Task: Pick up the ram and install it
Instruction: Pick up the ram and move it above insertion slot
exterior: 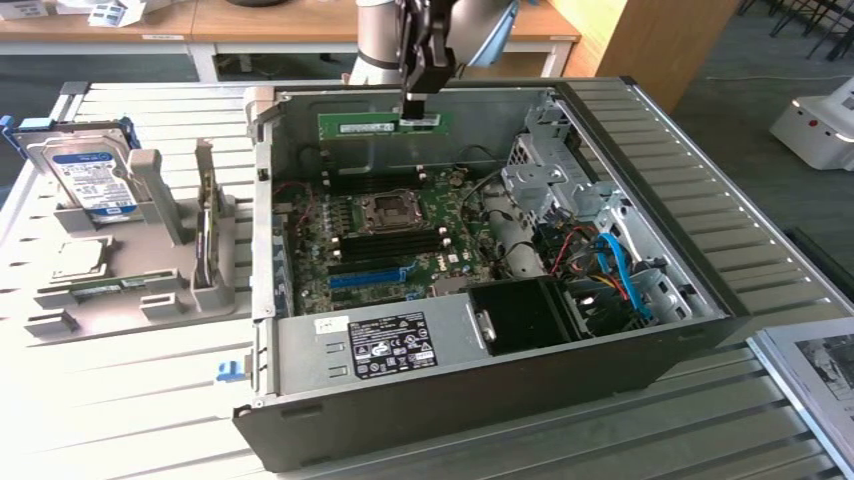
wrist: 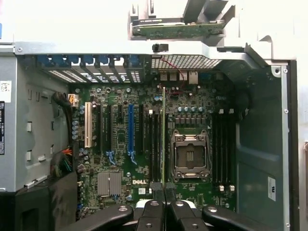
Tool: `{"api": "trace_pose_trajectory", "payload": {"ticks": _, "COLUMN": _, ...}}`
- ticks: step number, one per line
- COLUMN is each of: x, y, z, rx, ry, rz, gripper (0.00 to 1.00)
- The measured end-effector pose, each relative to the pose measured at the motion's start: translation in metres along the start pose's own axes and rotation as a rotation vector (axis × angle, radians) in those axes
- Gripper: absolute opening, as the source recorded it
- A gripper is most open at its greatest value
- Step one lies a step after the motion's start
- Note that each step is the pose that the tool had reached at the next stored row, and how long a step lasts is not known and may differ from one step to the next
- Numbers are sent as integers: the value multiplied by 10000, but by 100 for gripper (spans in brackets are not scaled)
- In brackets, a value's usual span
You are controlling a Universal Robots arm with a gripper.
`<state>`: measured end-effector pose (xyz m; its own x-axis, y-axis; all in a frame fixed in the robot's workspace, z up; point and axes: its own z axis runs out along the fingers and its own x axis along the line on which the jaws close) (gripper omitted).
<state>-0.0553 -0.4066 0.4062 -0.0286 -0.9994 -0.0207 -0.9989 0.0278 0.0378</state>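
Plainly, the end effector [exterior: 418,112] is clamped tight on the ram [exterior: 360,125], gripping it near the end toward the exterior view's right, so the green stick reaches level toward the exterior view's left. The ram hangs over the far part of the open computer case [exterior: 441,400], above the motherboard [exterior: 387,250]. In the wrist view the fingers [wrist: 153,211] pinch the ram [wrist: 164,134], seen edge-on, lined up over the black memory slots just beside the CPU socket [wrist: 191,155]. On the worktop [exterior: 134,400], well apart, a hard drive [exterior: 87,175] stands in a grey holder [exterior: 120,300].
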Motion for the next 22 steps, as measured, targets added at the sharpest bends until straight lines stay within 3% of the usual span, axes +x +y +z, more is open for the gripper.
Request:
{"api": "trace_pose_trajectory", "payload": {"ticks": 6, "x": -72, "y": 1, "z": 6, "rx": 1, "ry": -1, "rz": -1, "gripper": 11}}
{"api": "trace_pose_trajectory", "payload": {"ticks": 13, "x": -76, "y": 2, "z": 8, "rx": 1, "ry": -1, "rz": 0, "gripper": 11}}
{"api": "trace_pose_trajectory", "payload": {"ticks": 22, "x": -74, "y": -1, "z": 88, "rx": 0, "ry": -1, "rz": 0, "gripper": 11}}
